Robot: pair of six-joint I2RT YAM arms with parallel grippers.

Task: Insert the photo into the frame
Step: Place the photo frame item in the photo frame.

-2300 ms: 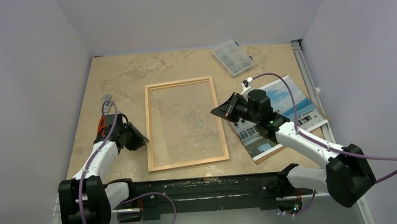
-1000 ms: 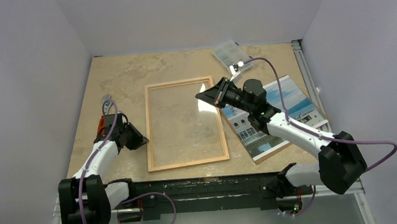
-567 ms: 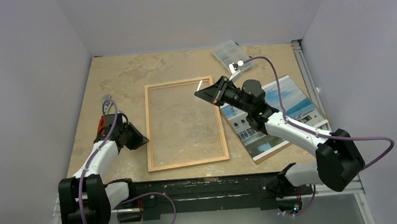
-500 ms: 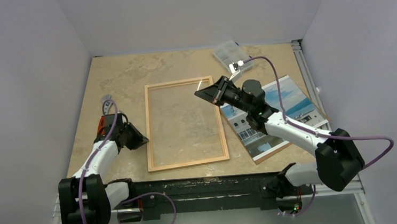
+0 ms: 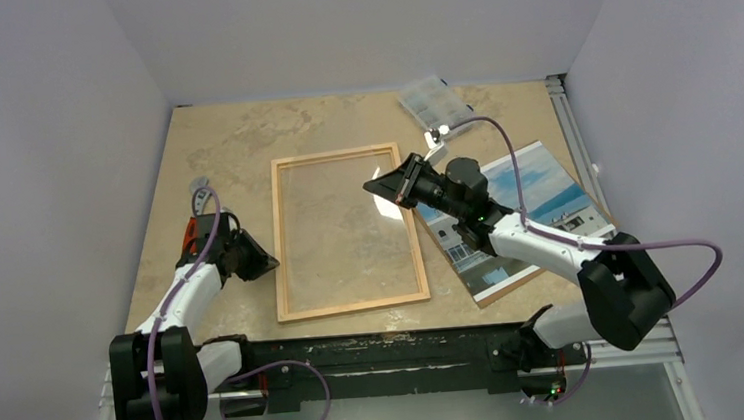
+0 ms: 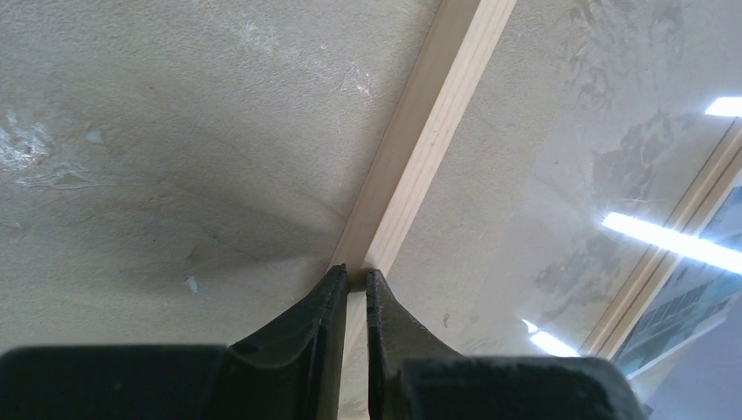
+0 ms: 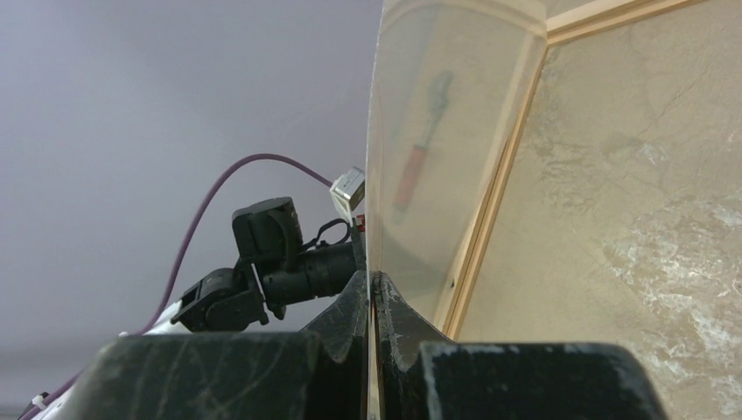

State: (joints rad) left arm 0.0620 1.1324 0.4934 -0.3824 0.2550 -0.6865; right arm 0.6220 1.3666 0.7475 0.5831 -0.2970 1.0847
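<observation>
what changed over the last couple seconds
The right hand moved left and a little toward the far side, from the right rail of the frame to over its far right part. This tilted up the clear pane it clamps, which now shows glare. The left hand stayed clamped on the left rail. The frame and the photo have not moved.

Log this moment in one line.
left gripper: shut on frame rail | right gripper: shut on pane, tilted up | photo: outside frame, face up

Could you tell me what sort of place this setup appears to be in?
Probably a robotics lab test cell: a left arm and right arm bolted at the table edge, with plain walls boxing it in.
</observation>
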